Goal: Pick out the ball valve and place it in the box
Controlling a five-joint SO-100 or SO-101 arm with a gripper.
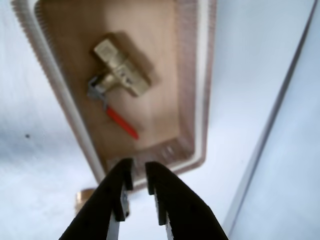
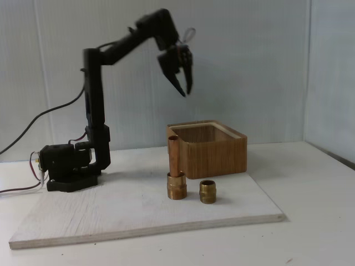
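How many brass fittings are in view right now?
3. The ball valve lies inside the box; the copper-pipe fitting and the short nipple stand on the board in front of it.

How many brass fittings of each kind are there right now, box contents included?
Ball valve with red lever, inside the box: 1
Upright brass fitting with copper pipe: 1
Short brass threaded nipple: 1
Total: 3
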